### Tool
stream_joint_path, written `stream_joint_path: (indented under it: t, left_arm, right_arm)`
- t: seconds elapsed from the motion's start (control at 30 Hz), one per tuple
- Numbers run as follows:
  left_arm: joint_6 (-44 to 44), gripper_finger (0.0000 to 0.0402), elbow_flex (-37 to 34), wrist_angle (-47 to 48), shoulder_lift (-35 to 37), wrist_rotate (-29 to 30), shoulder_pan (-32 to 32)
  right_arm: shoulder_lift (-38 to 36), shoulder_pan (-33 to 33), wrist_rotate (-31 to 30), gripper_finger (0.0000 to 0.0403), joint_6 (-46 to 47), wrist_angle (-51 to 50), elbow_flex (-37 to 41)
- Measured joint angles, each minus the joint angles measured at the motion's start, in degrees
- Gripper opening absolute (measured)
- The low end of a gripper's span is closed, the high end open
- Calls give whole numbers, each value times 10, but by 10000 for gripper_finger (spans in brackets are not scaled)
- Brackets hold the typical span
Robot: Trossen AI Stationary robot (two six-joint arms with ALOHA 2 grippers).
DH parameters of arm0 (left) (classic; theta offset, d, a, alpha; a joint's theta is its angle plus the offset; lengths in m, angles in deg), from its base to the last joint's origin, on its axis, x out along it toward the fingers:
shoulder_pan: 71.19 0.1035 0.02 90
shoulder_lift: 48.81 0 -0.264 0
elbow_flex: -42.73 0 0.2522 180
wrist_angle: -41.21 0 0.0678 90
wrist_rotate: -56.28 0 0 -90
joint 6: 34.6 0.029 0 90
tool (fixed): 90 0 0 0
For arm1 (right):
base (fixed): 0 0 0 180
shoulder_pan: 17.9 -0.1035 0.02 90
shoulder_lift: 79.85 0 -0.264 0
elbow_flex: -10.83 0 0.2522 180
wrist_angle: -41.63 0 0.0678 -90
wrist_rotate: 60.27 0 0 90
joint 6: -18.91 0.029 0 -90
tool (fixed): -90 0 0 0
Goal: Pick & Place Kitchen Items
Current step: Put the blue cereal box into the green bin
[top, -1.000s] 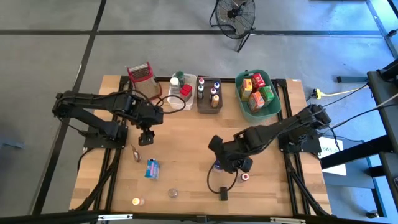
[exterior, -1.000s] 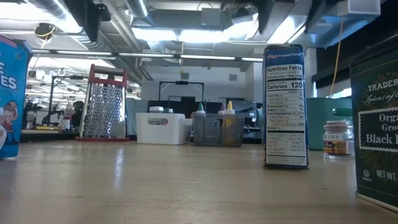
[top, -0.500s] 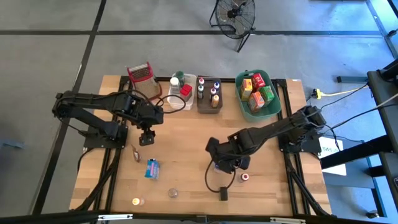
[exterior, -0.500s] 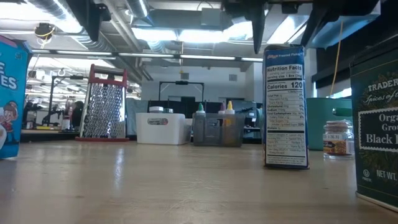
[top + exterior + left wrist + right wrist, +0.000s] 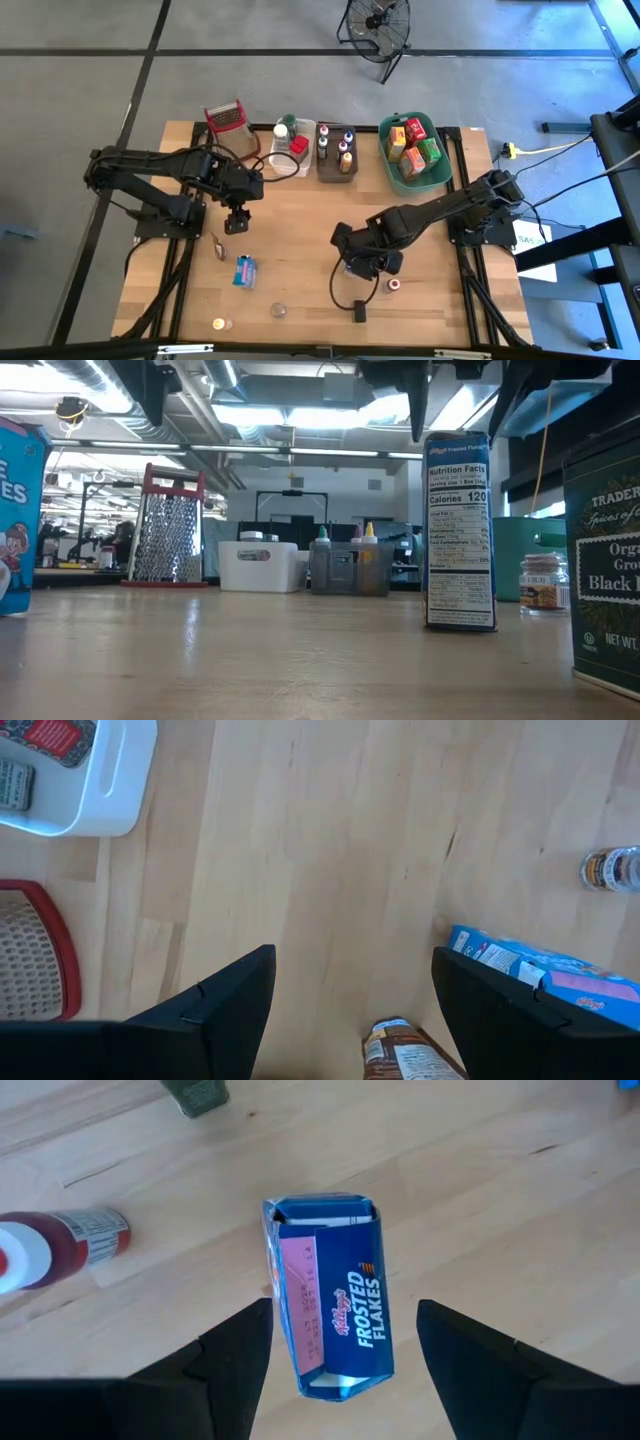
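Much of the sorting looks done: at the back of the bench (image 5: 300, 240) the white bin (image 5: 288, 147), grey bin (image 5: 335, 152) and green bin (image 5: 432, 175) already hold jars, bottles and boxes. Several items are still loose in front.

On the left, the left gripper (image 5: 236, 222) hangs over the bench with its fingers spread and nothing between them. Just in front of it lie a brown packet (image 5: 219, 243) and a blue box (image 5: 244, 271). Nearer the front edge are two small jars (image 5: 219, 324), well apart from the bins.

Toward the right, the right gripper (image 5: 345, 1350) is poised directly above an upright Frosted Flakes box (image 5: 330, 1295), fingers wide on either side and apparently not yet touching it. Beside it lie a red-capped bottle (image 5: 394, 284) and a dark tin (image 5: 359, 310). At least seven items seem left to place.
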Motion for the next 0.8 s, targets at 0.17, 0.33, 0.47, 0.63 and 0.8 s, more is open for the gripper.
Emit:
stream_joint_path:
  t: [0.17, 0.33, 0.47, 0.63, 0.8]
  left_arm:
    - [0, 265, 0, 0, 0, 7, 0]
    - [0, 265, 0, 0, 0, 16, 0]
    - [0, 265, 0, 0, 0, 16, 0]
    - [0, 265, 0, 0, 0, 16, 0]
    - [0, 265, 0, 0, 0, 16, 0]
  right_arm:
    - [10, 0, 0, 250, 0, 5, 0]
    - [32, 0, -2, 250, 0, 5, 0]
    - [47, 1, -3, 250, 1, 12, 0]
    - [73, 8, -3, 250, 1, 8, 1]
    - [85, 12, -5, 250, 2, 17, 1]
